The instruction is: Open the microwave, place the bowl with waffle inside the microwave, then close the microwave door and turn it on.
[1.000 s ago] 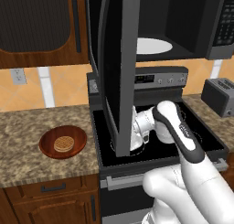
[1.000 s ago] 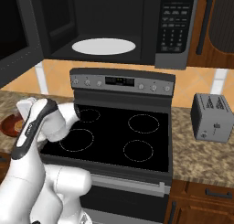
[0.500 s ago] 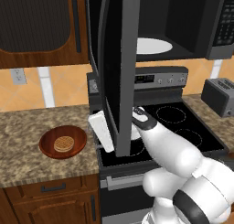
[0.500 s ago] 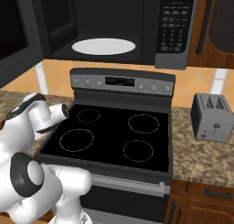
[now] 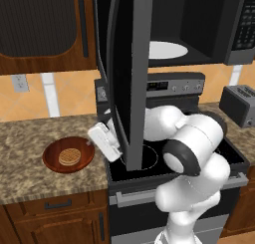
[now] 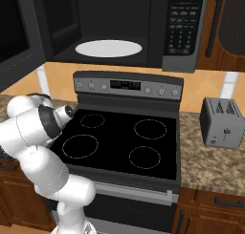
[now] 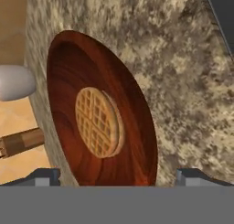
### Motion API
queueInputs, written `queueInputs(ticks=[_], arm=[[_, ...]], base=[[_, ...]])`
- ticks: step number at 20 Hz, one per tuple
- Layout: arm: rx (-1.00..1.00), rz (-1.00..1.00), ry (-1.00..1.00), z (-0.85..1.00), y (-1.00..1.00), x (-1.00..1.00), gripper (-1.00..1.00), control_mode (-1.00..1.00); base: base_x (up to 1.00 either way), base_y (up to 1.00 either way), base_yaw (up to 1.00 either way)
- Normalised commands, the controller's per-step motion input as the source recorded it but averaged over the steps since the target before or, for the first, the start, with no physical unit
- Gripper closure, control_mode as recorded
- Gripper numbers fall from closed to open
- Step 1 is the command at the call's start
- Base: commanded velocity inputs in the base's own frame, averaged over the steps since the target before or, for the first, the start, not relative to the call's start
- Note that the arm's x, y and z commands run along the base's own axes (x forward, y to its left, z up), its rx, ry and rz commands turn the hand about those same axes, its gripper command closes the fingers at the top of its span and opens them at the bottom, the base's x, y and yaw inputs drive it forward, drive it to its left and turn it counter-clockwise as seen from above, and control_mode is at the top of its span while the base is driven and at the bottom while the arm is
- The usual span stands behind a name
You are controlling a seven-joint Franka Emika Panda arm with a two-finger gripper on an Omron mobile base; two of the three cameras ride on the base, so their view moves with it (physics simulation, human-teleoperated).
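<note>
The microwave (image 6: 119,30) hangs above the stove (image 6: 119,147), its door (image 5: 124,78) swung wide, the turntable (image 6: 108,48) bare. The bowl (image 5: 68,155) sits on the counter (image 5: 30,153) at the stove's 9 o'clock, the waffle (image 5: 69,156) in its middle. The gripper (image 5: 102,138) hovers just at the bowl's 3 o'clock, fingers (image 7: 43,176) spread wide, holding nothing. A toaster (image 6: 221,122) stands at the stove's 3 o'clock.

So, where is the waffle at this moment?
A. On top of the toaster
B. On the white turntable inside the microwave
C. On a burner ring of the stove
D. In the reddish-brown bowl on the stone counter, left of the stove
D: the waffle lies in the middle of the bowl, which rests on the counter left of the stove.
</note>
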Motion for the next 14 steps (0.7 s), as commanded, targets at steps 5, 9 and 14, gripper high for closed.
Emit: queueInputs(ticks=[5, 9, 14], arm=[[-0.13, -0.03, 0.01, -0.53, 0.25, 0.69, -1.00, -1.00], [-0.08, -0.01, 0.00, -0.39, 0.42, 0.46, -1.00, -1.00], [-0.03, 0.00, 0.00, -0.28, 0.23, 0.23, -1.00, -1.00]], base=[[0.00, 0.00, 0.00], [0.00, 0.00, 0.00], [0.00, 0.00, 0.00]])
